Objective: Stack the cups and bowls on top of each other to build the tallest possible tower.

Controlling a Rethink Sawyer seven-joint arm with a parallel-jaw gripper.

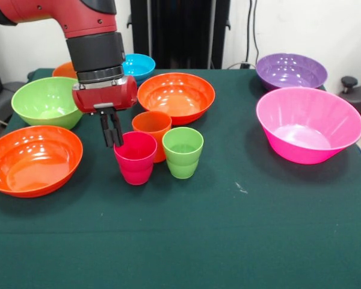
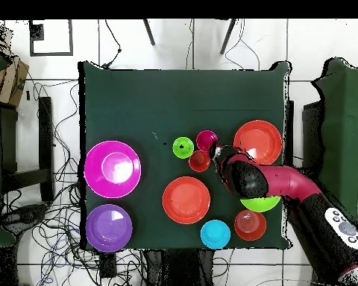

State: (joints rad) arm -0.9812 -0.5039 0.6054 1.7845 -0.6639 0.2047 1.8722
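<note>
Three cups stand close together mid-table: a magenta-red cup (image 1: pixel 135 158) (image 2: pixel 206 139), an orange cup (image 1: pixel 151 127) (image 2: pixel 199 160) behind it and a light green cup (image 1: pixel 183 152) (image 2: pixel 183 147) beside it. All are upright and unstacked. My gripper (image 1: pixel 112 139) (image 2: pixel 216 151) hangs at the left of the magenta-red cup's rim, its fingers (image 1: pixel 108 133) closed on it and holding the cup. Bowls lie spread around: two wide orange bowls (image 1: pixel 176 96) (image 1: pixel 33 159), a green bowl (image 1: pixel 47 101), a small blue bowl (image 1: pixel 137 65), a small orange bowl (image 1: pixel 65 70), a purple bowl (image 1: pixel 290 70) and a pink bowl (image 1: pixel 308 123).
In the overhead view the arm (image 2: pixel 286 182) covers part of the green bowl (image 2: pixel 260 202). The dark green tablecloth (image 1: pixel 228 241) fills the near side of the table. Cables and chairs surround the table on the floor.
</note>
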